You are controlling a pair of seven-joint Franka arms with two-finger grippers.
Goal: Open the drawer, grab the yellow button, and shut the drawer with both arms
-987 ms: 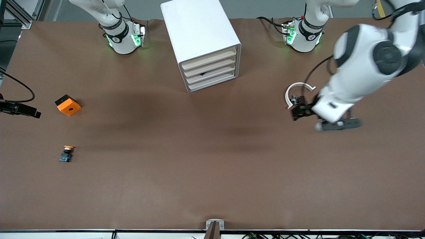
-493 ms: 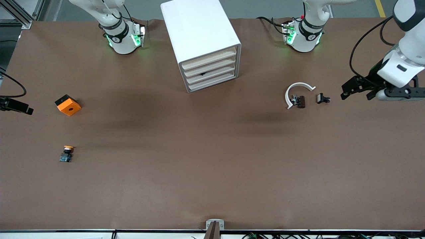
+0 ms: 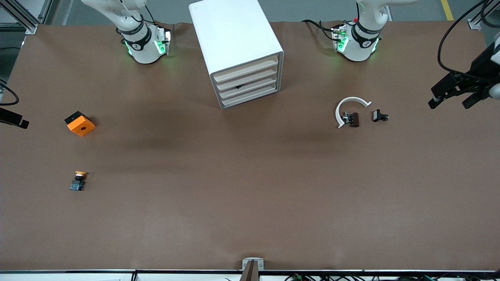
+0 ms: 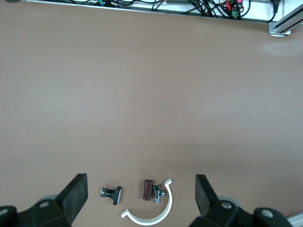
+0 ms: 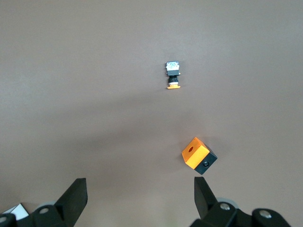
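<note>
The white cabinet (image 3: 234, 39) stands between the arms' bases, and all four of its cream-fronted drawers (image 3: 248, 82) are pushed in. The button (image 3: 79, 180), with an orange cap and a blue base, lies on the table toward the right arm's end; the right wrist view shows the button (image 5: 173, 75) too. My left gripper (image 3: 453, 95) hangs open and empty over the table's edge at the left arm's end; in its own view the left gripper (image 4: 140, 184) frames the small parts below. My right gripper (image 5: 140, 189) is open and empty, only just showing at the table's edge at the right arm's end.
An orange square block (image 3: 80, 123) with a black hole lies farther from the front camera than the button. A white open ring (image 3: 349, 107) and two small black clips (image 3: 353, 119) (image 3: 379, 116) lie toward the left arm's end.
The left arm has swung away from the white ring out to the table's edge at its own end. The right gripper has drawn back farther off the table's edge at its end.
</note>
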